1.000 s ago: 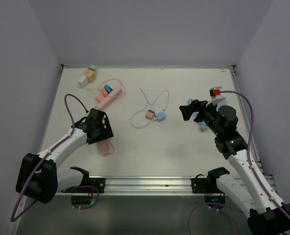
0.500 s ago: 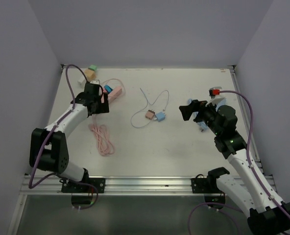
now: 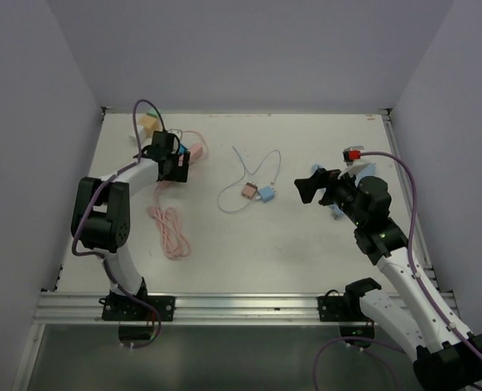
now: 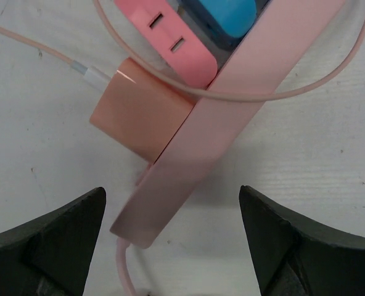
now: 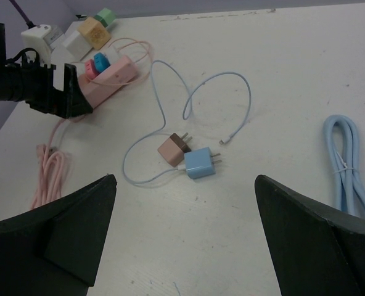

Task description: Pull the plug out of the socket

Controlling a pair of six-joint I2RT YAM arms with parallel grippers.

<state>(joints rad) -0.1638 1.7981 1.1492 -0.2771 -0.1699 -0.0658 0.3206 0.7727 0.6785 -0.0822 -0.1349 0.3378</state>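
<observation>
A pink power strip [image 4: 232, 105] lies slantwise on the table, also seen in the top view [image 3: 190, 155] and the right wrist view [image 5: 111, 73]. A peach plug [image 4: 139, 117] with a pink cable sits in its side, next to a pink plug [image 4: 170, 37] and a blue plug [image 4: 222, 12]. My left gripper [image 4: 170, 197] is open just above the strip's cable end, one finger on each side, touching nothing; it also shows in the top view [image 3: 172, 159]. My right gripper [image 5: 185, 185] is open and empty, hovering right of centre [image 3: 310, 186].
A brown adapter [image 5: 173, 148] and a blue adapter [image 5: 200, 162] with a thin blue cable lie mid-table. A coiled pink cable [image 3: 168, 228] lies near left. A coiled blue cable [image 5: 349, 160] lies at the right. Coloured blocks [image 5: 90, 28] stand at the far left corner.
My left arm has swung from the pink cable coil toward the far side of the table and now hovers over the power strip's end. The right arm has barely moved.
</observation>
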